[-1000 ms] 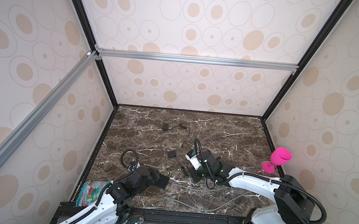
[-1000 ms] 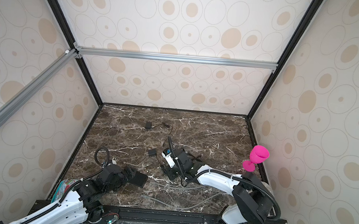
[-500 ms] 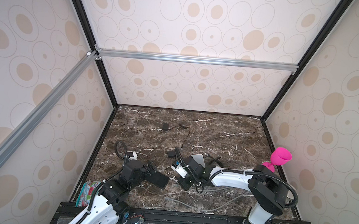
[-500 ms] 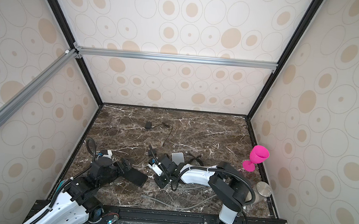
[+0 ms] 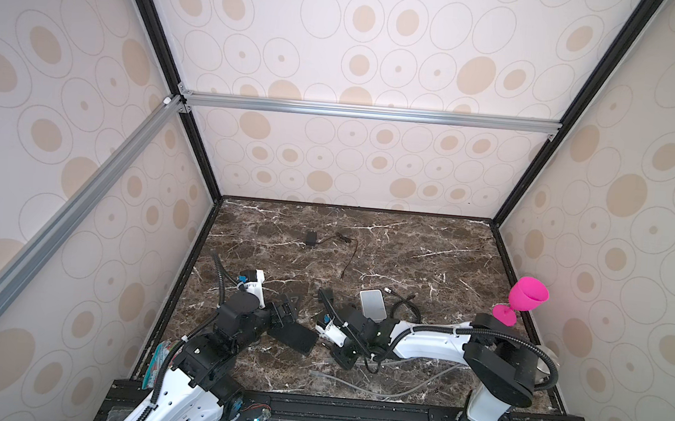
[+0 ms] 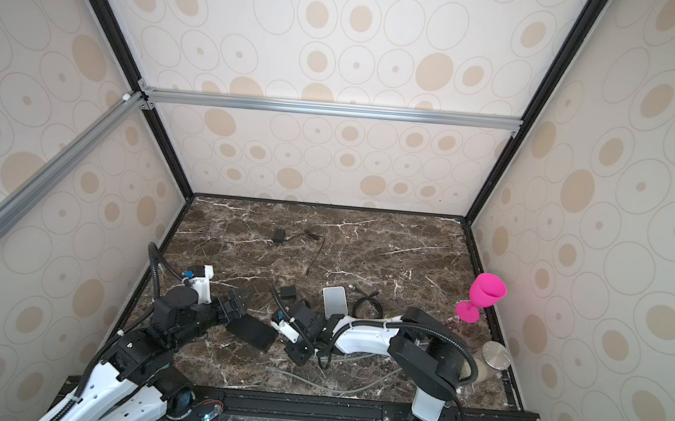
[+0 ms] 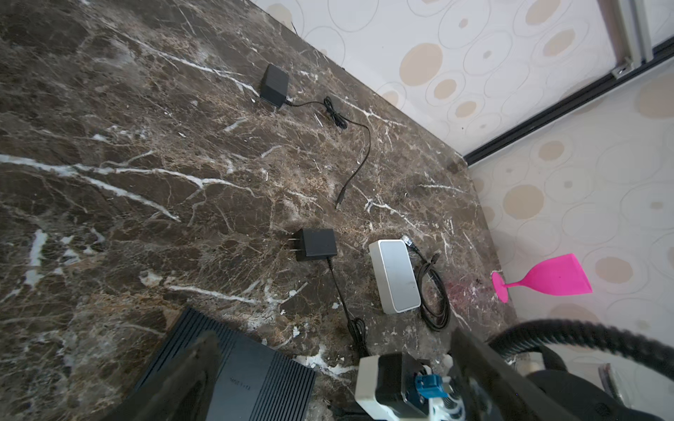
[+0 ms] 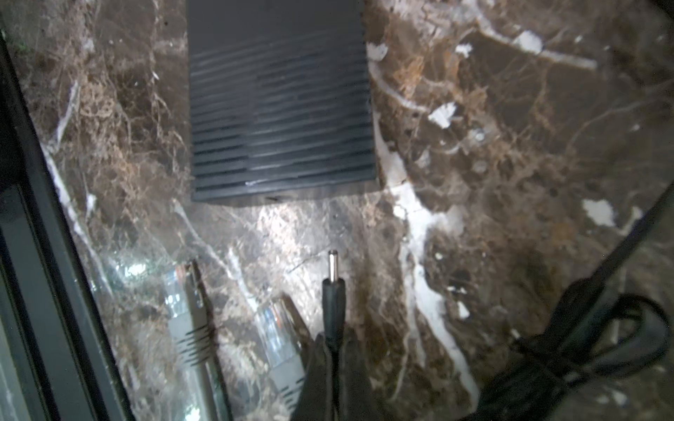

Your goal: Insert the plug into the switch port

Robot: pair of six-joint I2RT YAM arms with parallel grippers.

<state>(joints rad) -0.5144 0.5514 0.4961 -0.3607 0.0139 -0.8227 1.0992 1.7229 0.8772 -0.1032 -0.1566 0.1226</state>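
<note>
We see the black switch (image 5: 293, 337) lying flat on the marble table (image 5: 428, 244), left of the middle and closer to the front edge than the back. Our left tool (image 7: 333, 339) stands spread as wide as it goes, one finger (image 7: 193, 368) crossing the switch's ribbed top and the other off past its end; whether either finger touches the casing we cannot tell. Our right tool (image 8: 332, 364) is closed tight on the black barrel plug (image 8: 333, 291), pinching it at the rear of its sleeve where the cable begins. The plug's metal tip points straight at the near side face of the switch but is apart from it, with bare marble between. In the right wrist view the port itself is too dark to make out. Two grey network cable ends (image 8: 186, 320) lie on the table just beside the plug, toward the front edge. Behind the right arm sit a white box (image 5: 372, 304) and a coiled black cable (image 5: 404, 309), and a black adapter (image 7: 315, 244) lies nearby. A second adapter (image 5: 311, 238) rests near the back edge. A pink goblet (image 5: 527, 297) stands at the right edge.
</note>
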